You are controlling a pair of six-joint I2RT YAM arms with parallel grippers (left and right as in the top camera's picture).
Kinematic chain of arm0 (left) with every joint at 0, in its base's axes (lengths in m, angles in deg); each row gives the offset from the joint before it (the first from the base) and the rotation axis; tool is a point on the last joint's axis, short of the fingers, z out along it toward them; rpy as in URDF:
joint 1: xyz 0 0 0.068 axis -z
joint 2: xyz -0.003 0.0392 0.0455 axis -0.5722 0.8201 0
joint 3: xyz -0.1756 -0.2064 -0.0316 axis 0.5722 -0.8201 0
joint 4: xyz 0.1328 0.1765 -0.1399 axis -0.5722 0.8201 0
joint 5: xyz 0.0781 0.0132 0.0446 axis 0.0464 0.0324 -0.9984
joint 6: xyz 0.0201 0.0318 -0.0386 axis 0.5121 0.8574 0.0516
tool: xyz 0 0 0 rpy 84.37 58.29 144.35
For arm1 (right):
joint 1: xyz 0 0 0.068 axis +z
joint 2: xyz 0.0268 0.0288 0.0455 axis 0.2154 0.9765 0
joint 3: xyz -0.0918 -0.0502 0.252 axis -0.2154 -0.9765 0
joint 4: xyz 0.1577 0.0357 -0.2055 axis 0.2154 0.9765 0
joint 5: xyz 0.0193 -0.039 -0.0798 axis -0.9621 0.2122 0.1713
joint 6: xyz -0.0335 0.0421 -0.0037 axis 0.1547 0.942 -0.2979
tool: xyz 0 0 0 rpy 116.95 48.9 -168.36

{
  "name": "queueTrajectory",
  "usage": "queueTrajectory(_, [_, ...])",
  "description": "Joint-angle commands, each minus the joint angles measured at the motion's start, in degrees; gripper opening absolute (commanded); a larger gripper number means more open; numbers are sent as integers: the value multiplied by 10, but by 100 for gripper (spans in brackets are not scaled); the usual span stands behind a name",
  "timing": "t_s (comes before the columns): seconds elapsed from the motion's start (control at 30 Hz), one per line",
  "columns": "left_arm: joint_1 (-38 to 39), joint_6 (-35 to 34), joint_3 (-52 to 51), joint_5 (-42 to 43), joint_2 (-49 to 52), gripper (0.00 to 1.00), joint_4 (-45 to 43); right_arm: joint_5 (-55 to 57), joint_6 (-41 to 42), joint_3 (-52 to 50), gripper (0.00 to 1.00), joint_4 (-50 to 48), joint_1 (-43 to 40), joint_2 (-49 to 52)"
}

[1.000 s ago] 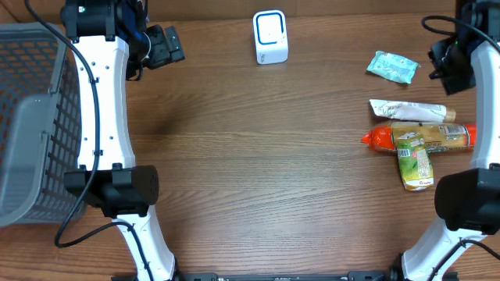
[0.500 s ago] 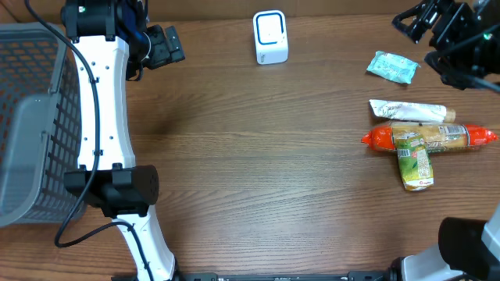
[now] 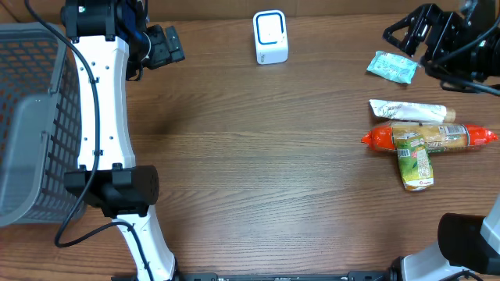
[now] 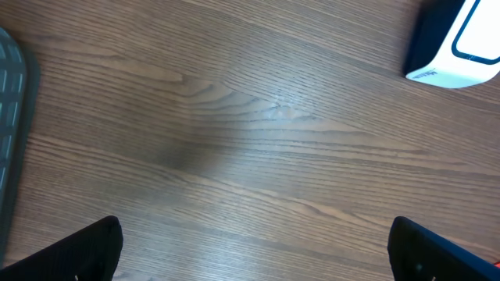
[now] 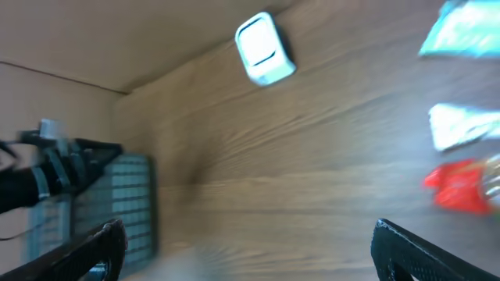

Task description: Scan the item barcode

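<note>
A white barcode scanner (image 3: 270, 37) with a blue rim stands at the back middle of the table; the left wrist view catches it (image 4: 461, 43) at top right, the blurred right wrist view (image 5: 264, 48) near the top. Four items lie at the right: a teal packet (image 3: 393, 67), a white packet (image 3: 410, 112), a red-orange sausage pack (image 3: 426, 136) and a green pouch (image 3: 412, 160) across it. My right gripper (image 3: 406, 35) hangs open just behind the teal packet, holding nothing. My left gripper (image 3: 160, 47) is open and empty at the back left, over bare wood (image 4: 254, 250).
A grey mesh basket (image 3: 31, 125) fills the far left edge, and its corner (image 4: 12, 133) shows in the left wrist view. The left arm's white links (image 3: 105, 117) run down the left side. Wood tabletop (image 3: 258, 156) lies between scanner and items.
My right gripper has stayed open, and the right arm has swung from the right edge to the back right, above the teal packet. The left arm has not moved.
</note>
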Motion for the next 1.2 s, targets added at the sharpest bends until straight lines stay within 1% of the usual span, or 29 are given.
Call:
queueTrajectory(0.0, [1,-8,11,1,-9,100,-1,66,-116,3,100,-47,5,-16])
queueTrajectory(0.1, [1,-8,11,1,-9,100,-1,74,-180,-2,100,-97,16,-35])
queueTrajectory(0.23, [1,-8,11,1,-9,100,-1,80,-235,-44,100,-150,30,-85])
queueTrajectory(0.3, [1,-8,11,1,-9,99,-1,94,-257,-82,100,-172,33,-117])
queueTrajectory(0.43, [1,-8,11,1,-9,100,-1,132,-257,-209,100,-255,33,-209])
queueTrajectory(0.53, [1,-8,11,1,-9,100,-1,147,-257,-350,100,-352,33,-301])
queueTrajectory(0.67, [1,-8,11,1,-9,100,-1,160,-256,-568,100,-501,32,-432])
queueTrajectory(0.7, [1,-8,11,1,-9,99,-1,166,-256,-651,100,-556,31,-482])
queueTrajectory(0.77, [1,-8,11,1,-9,100,-1,166,-254,-763,100,-628,31,-551])
queueTrajectory(0.8, [1,-8,11,1,-9,99,-1,168,-243,-868,100,-699,31,-616])
queueTrajectory(0.93, [1,-8,11,1,-9,100,-1,168,-192,-1037,100,-823,31,-724])
queueTrajectory(1.03, [2,-8,11,1,-9,100,-1,168,-174,-1143,100,-899,32,-792])
queueTrajectory(1.17, [1,-8,11,1,-9,99,-1,168,-174,-1241,100,-965,32,-851])
